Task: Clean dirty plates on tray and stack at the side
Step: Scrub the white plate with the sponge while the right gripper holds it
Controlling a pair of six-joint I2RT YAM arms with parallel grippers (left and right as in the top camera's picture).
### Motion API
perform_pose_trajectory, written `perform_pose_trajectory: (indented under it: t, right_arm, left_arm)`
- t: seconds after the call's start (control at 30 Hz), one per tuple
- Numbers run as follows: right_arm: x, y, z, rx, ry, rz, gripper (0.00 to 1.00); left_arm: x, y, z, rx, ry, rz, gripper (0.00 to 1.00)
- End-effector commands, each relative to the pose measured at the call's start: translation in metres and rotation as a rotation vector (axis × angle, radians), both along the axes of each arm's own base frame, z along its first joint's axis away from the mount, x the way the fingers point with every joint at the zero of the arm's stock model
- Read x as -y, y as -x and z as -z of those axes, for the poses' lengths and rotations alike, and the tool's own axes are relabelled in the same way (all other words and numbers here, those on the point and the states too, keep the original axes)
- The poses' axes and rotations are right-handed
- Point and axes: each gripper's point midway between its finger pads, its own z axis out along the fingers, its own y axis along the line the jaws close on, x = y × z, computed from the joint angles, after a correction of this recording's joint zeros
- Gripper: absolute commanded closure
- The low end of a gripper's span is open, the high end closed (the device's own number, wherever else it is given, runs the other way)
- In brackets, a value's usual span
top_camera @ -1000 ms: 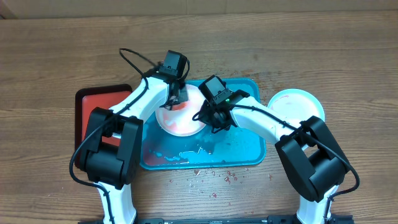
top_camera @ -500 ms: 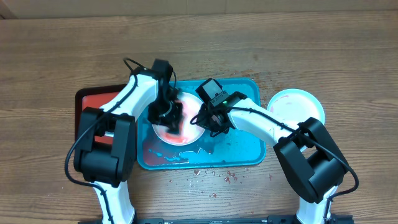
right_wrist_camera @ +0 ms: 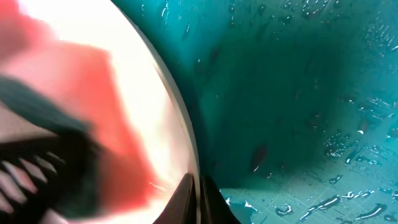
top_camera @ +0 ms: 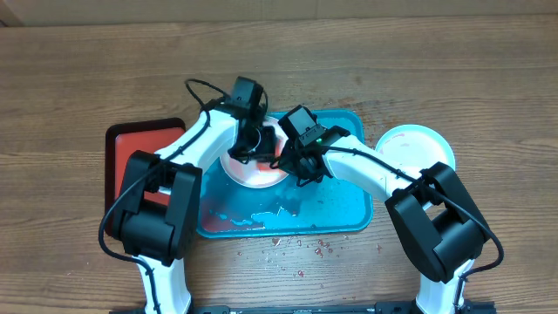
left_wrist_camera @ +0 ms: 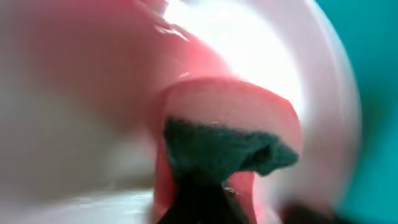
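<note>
A white plate [top_camera: 253, 172] smeared with red sauce sits tilted over the turquoise tray [top_camera: 342, 209]. My right gripper [top_camera: 293, 163] is shut on its right rim; in the right wrist view the fingers [right_wrist_camera: 200, 190] pinch the plate's edge [right_wrist_camera: 143, 81] above the wet tray [right_wrist_camera: 286, 93]. My left gripper [top_camera: 248, 144] is shut on a pink sponge with a dark green pad [left_wrist_camera: 230, 146] and presses it on the plate's face [left_wrist_camera: 93, 93]. A pale aqua plate [top_camera: 415, 145] lies on the table right of the tray. No yellow-green plate shows.
A red tray with a dark rim [top_camera: 131, 148] lies left of the turquoise tray, partly under my left arm. Water and red droplets [top_camera: 301, 249] spot the tray floor and the wood table in front of it.
My left gripper with the sponge swept down-left over the plate, then back up and to the right. The right gripper kept its hold on the rim, almost still.
</note>
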Motion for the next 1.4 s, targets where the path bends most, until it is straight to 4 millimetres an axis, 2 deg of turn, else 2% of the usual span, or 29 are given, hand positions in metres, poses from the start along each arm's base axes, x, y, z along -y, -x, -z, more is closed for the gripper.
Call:
perform_pose_trajectory:
  t: [0.0,0.03,0.1,0.2,0.27,0.37,0.43,0.5,0.57,0.67,0.7,0.8,0.9,0.97,1.07,1.13,1.23,1.3,1.37]
  right_arm:
    - [0.009,0.016,0.016,-0.057,0.05,-0.015,0.96]
    - [0.009,0.016,0.016,-0.056,0.05,-0.015,0.96]
    - [0.009,0.016,0.016,-0.055,0.049,-0.015,0.96]
    - [0.009,0.015,0.016,-0.053,0.047,-0.015,0.96]
    - [0.009,0.015,0.016,-0.053,0.047,-0.015,0.96]
    - [0.009,0.015,0.016,-0.053,0.047,-0.015,0.96]
    - [0.009,0.015,0.016,-0.053,0.047,-0.015,0.96]
    - [0.009,0.016,0.016,-0.054,0.047,-0.015,0.96]
    - [0.008,0.016,0.016,-0.055,0.045,-0.016,0.96]
    - [0.008,0.016,0.016,-0.056,0.045,-0.016,0.96]
    - [0.008,0.016,0.016,-0.055,0.045,-0.017,0.96]
    - [0.008,0.016,0.016,-0.056,0.045,-0.016,0.96]
    - [0.008,0.016,0.016,-0.056,0.046,-0.017,0.96]
    - [0.008,0.016,0.016,-0.055,0.046,-0.019,0.96]
    - [0.008,0.016,0.016,-0.055,0.046,-0.02,0.96]
    - [0.008,0.016,0.016,-0.055,0.046,-0.02,0.96]
    - [0.008,0.016,0.016,-0.055,0.046,-0.02,0.96]
    - [0.008,0.016,0.016,-0.054,0.046,-0.019,0.96]
    - [0.008,0.016,0.016,-0.054,0.046,-0.019,0.96]
  left_arm:
    - [-0.131,-0.008,0.013,0.102,-0.604,-0.443,0.96]
    - [-0.141,-0.005,0.007,0.106,-0.662,-0.47,0.96]
    - [-0.147,0.0,0.003,0.096,-0.706,-0.465,0.96]
    - [-0.14,0.012,0.008,0.019,-0.689,-0.352,0.96]
    - [-0.113,0.025,0.021,-0.091,-0.559,-0.167,0.96]
    - [-0.051,0.055,0.03,-0.234,-0.218,0.184,0.96]
    - [-0.007,0.078,0.021,-0.276,0.064,0.406,0.96]
    - [0.021,0.092,0.006,-0.269,0.265,0.544,0.96]
    - [0.034,0.093,-0.001,-0.239,0.355,0.594,0.96]
    - [0.038,0.077,0.002,-0.174,0.344,0.58,0.96]
    - [0.039,0.065,0.004,-0.134,0.331,0.556,0.96]
    - [0.034,0.034,0.011,-0.053,0.246,0.455,0.96]
    - [0.019,-0.003,0.017,0.051,0.114,0.313,0.96]
    - [0.002,-0.026,0.02,0.118,-0.001,0.206,0.96]
    - [-0.037,-0.043,0.021,0.168,-0.207,0.037,0.96]
    - [-0.068,-0.041,0.019,0.163,-0.358,-0.078,0.96]
    - [-0.112,-0.02,0.013,0.118,-0.58,-0.237,0.96]
    - [-0.131,-0.004,0.007,0.086,-0.683,-0.293,0.96]
    - [-0.141,0.009,0.003,0.048,-0.744,-0.319,0.96]
